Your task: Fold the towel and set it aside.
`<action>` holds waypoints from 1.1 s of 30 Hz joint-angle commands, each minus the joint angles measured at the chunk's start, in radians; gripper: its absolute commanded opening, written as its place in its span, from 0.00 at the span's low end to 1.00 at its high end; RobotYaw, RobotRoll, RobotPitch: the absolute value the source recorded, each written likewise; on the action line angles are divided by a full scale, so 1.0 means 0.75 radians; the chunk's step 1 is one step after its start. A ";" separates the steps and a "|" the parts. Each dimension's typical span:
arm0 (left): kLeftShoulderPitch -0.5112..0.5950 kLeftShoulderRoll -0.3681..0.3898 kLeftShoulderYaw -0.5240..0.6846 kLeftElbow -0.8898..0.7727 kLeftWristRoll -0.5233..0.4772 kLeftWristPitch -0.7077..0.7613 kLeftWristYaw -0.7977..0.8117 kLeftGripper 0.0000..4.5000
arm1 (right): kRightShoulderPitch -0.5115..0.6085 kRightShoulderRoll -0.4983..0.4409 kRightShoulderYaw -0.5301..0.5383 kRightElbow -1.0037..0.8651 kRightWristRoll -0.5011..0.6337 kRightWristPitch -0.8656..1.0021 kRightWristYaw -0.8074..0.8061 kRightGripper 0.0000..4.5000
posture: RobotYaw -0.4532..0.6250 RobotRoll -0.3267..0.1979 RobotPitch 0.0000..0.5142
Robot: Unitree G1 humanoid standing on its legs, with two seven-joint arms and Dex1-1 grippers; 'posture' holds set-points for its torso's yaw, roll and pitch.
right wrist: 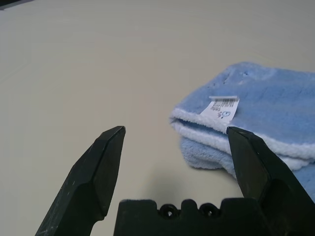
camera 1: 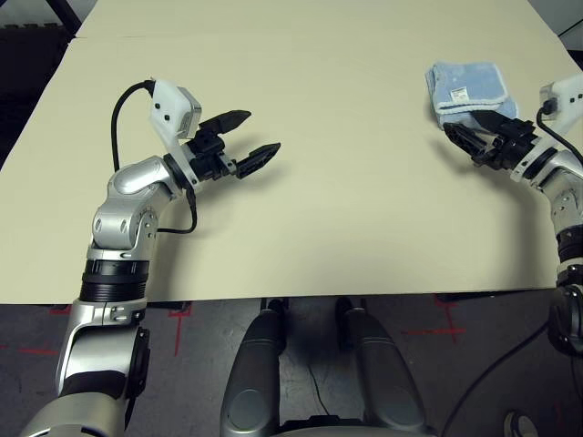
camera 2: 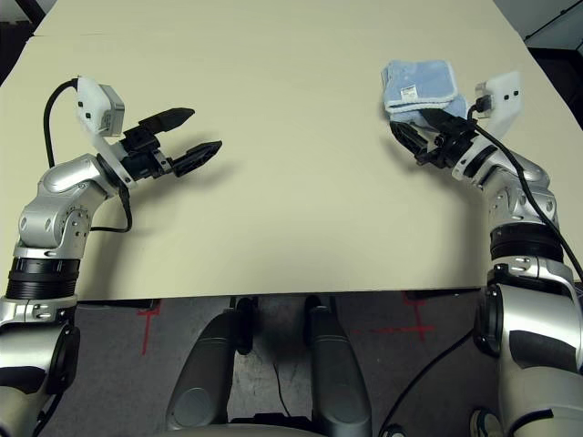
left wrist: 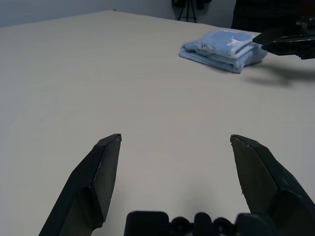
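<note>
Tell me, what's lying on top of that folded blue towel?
A small white tag with a printed barcode lies on the folded towel. Nothing else rests on it. What is tucked between its layers, and the table under it, is covered.

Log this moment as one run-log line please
towel: folded, far right of table | right gripper: open, beside towel, empty | left gripper: open, empty
</note>
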 commanded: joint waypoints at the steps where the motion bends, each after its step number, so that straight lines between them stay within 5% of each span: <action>1: 0.019 0.004 0.002 -0.007 0.006 0.010 -0.003 1.00 | 0.049 0.001 -0.023 -0.016 -0.007 0.045 -0.109 0.99 | 0.46 0.62 0.52; 12: -0.007 0.008 -0.011 0.022 0.011 0.003 -0.027 1.00 | 0.071 -0.013 -0.025 -0.055 0.064 0.368 -0.170 0.99 | 0.44 0.62 0.52; 24: -0.014 0.008 -0.015 0.019 0.015 0.007 -0.042 1.00 | -0.172 0.015 0.008 0.359 -0.102 0.075 -0.456 0.99 | 0.45 0.62 0.52; 33: -0.002 0.015 -0.011 0.007 0.014 0.011 -0.042 1.00 | -0.254 -0.046 0.025 0.521 -0.193 -0.038 -0.478 0.99 | 0.45 0.62 0.53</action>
